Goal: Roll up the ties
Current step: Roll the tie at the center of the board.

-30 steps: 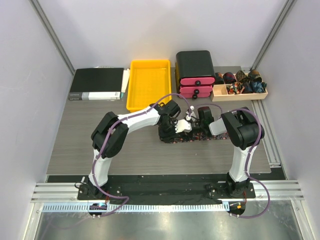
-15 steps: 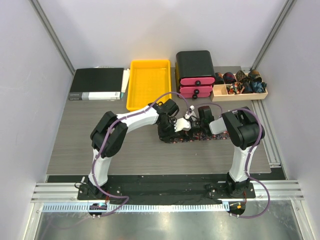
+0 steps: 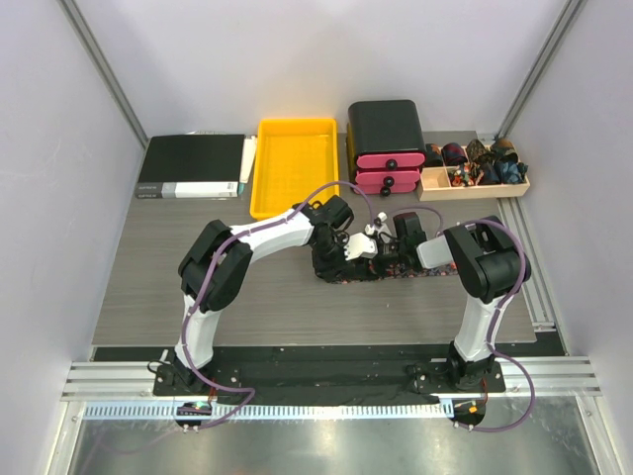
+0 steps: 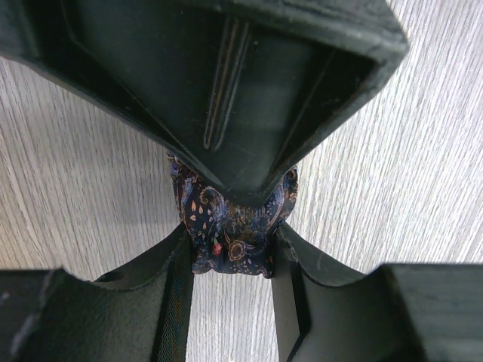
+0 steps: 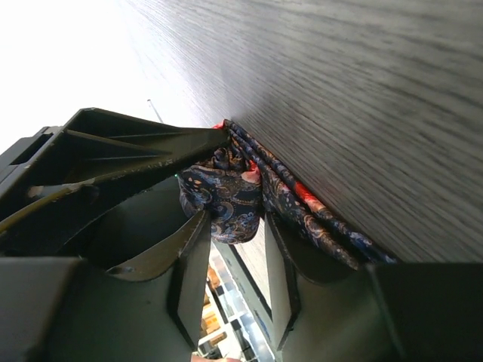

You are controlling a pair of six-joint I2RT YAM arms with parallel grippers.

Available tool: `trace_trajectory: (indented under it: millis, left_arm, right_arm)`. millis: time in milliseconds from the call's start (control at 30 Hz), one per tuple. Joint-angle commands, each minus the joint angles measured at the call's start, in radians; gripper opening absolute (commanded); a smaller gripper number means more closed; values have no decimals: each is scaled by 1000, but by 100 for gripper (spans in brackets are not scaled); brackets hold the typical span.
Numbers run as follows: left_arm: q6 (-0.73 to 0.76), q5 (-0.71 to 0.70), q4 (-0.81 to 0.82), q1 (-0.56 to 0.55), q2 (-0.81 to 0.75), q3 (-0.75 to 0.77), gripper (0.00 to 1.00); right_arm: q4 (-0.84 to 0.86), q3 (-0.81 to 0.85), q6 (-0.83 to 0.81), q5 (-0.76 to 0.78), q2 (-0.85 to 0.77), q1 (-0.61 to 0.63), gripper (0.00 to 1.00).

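Now the left wrist has stayed still and the right has shifted a touch over the last second, and the right arm's elbow has swung outward, so the bundled end of the tie (image 3: pixel 336 278) sits gathered between them. I judge the roll is underway, not finished. The left gripper (image 4: pixel 230 253) is narrowed onto a wad of the patterned fabric, which bulges just above its 2 jaws. The right gripper (image 5: pixel 234 226) is just closing on another fold, and beyond its jaws the unrolled tail runs flat along the table (image 3: pixel 267 297), a grey wood-grain surface. Well behind the jaws stand a yellow tray (image 3: pixel 295 163), a black binder (image 3: pixel 193 166), a black box (image 3: pixel 388 134) with pink drawers and a wooden tray (image 3: pixel 475 186) of rolled bundles. Pale walls close 3 sides.
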Motion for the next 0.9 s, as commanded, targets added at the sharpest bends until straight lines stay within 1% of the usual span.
trace_trajectory:
  millis: [0, 67, 133, 167, 200, 233, 267, 367, 500, 567, 600, 667, 700, 733, 767, 800, 833, 867]
  left_arm:
    - [-15, -22, -10, 13, 21, -33, 10]
    - [-14, -22, -12, 14, 23, -34, 10]
    - [-14, -22, -12, 13, 21, -37, 10]
    - [-11, -20, -10, 14, 21, -38, 11]
    - [-12, -19, -9, 13, 19, -39, 11]
    - [-11, -17, -7, 14, 19, -42, 11]
    - [-12, -17, -6, 14, 19, -42, 11]
    - [-12, -16, -1, 13, 16, -47, 12]
    - [-15, -7, 0, 22, 9, -48, 15]
    - [-31, 12, 8, 30, 0, -51, 24]
    - [-34, 21, 20, 42, -22, -56, 32]
    - [-54, 70, 49, 57, -52, -85, 39]
    - [-60, 87, 91, 74, -80, -105, 46]
    - [-66, 133, 121, 86, -132, -128, 48]
    - [-86, 150, 154, 105, -166, -183, 51]
    - [-97, 170, 187, 113, -198, -215, 58]
    - [-104, 190, 274, 123, -264, -290, 61]
    - [-117, 216, 318, 134, -292, -327, 64]
  right_arm:
    - [-4, 16, -35, 23, 15, 15, 38]
    - [5, 27, -27, 16, 17, 16, 36]
    - [7, 36, -31, 19, 12, 15, 31]
    - [5, 39, -33, 16, 11, 15, 21]
    - [5, 42, -36, 14, 9, 15, 15]
    - [0, 53, -38, 11, 9, 16, 6]
    - [-6, 58, -47, 12, 9, 15, 3]
    - [-3, 68, -61, 20, 4, 15, 1]
    - [-79, 78, -145, 51, 33, 15, 1]
    - [-98, 76, -177, 63, 56, 13, 1]
    - [-110, 76, -186, 65, 84, 13, 1]
    - [-125, 82, -209, 63, 110, 10, 1]
    - [-139, 90, -215, 63, 128, 9, 1]
    - [-144, 91, -219, 65, 133, 6, 1]
    - [-145, 96, -229, 66, 135, 6, 1]
    - [-167, 99, -238, 71, 133, 4, 1]
    - [-173, 102, -243, 74, 133, 4, 1]
    - [-181, 110, -249, 74, 136, 6, 1]
